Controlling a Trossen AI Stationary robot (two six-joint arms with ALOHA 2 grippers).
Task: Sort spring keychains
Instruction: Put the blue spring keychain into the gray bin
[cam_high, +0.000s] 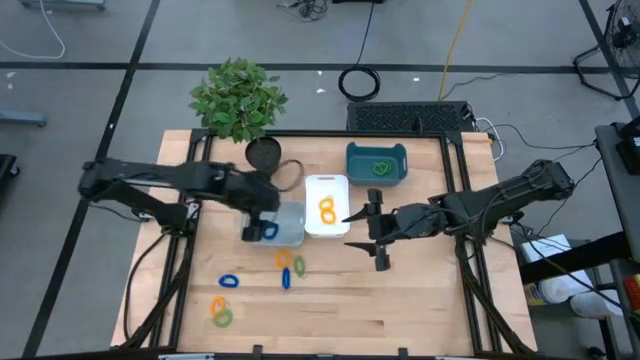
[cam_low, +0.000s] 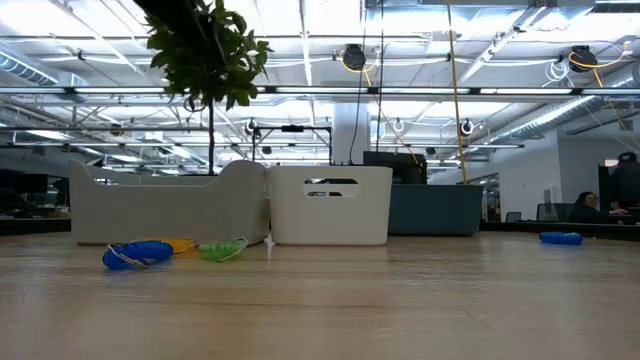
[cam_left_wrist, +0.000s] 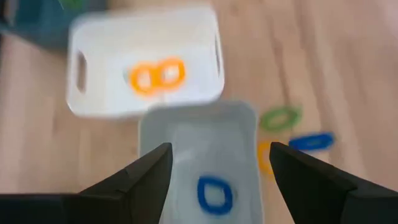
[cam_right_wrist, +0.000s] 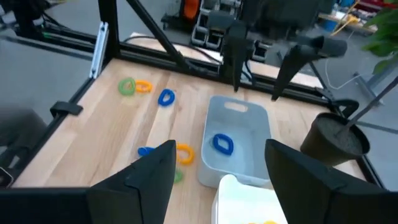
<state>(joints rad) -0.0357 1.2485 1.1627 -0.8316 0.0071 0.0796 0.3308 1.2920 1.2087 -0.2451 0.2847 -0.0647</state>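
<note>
Wooden table (cam_high: 400, 300) carries 3 trays side by side: clear tray (cam_high: 285, 225), white tray (cam_high: 326, 205), teal tray (cam_high: 377, 163). Left tool (cam_high: 256, 226) hangs released over the clear tray, where 1 blue keychain (cam_left_wrist: 214, 194) lies flat, apparently just dropped for sorting by colour. Right tool (cam_high: 375, 232) waits released beside the white tray, which holds 2 orange keychains (cam_high: 327, 210). Loose keychains (cam_high: 291, 266) lie near the clear tray, with open table around them for a clean reach.
</note>
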